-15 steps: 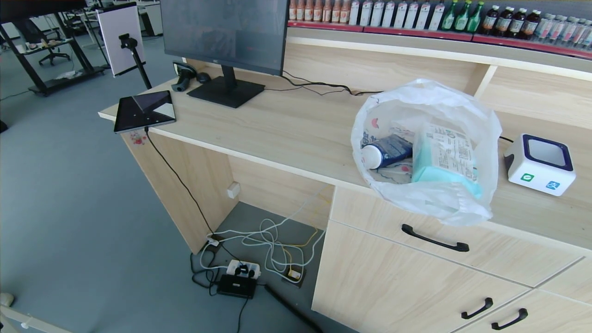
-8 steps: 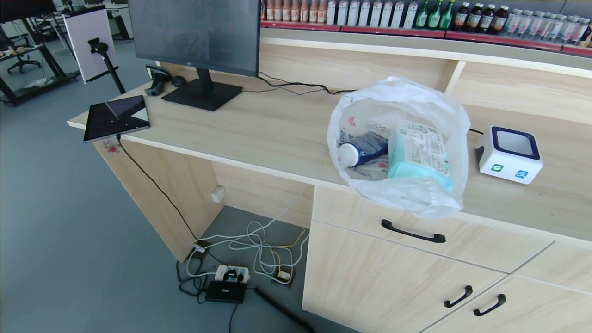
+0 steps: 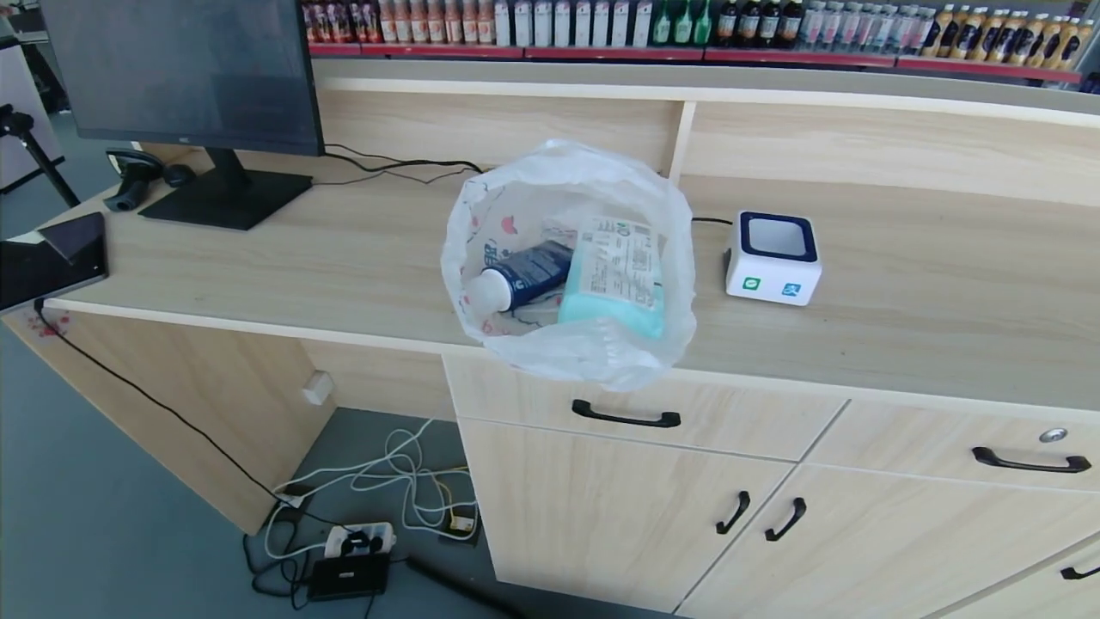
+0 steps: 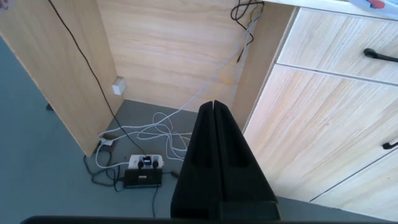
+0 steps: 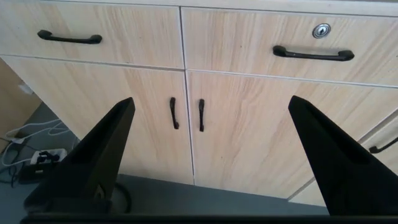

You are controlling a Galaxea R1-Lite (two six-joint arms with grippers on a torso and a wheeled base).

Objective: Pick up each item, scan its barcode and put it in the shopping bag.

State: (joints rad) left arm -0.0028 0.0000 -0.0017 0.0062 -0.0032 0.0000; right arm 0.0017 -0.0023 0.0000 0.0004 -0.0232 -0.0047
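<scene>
A thin, see-through white shopping bag (image 3: pixel 550 165) sits open at the front edge of the wooden counter (image 3: pixel 344 249). A dark blue bottle (image 3: pixel 528 273) with a white cap and a teal pack (image 3: pixel 614 284) with a printed label lie side by side in it. A white scanner (image 3: pixel 772 258) with a dark-rimmed window stands just beside the bag. The left gripper (image 4: pixel 214 106), fingers pressed together, hangs above floor cables (image 4: pixel 155 124). The right gripper (image 5: pixel 210 99), fingers wide apart, faces cabinet doors (image 5: pixel 249 124).
</scene>
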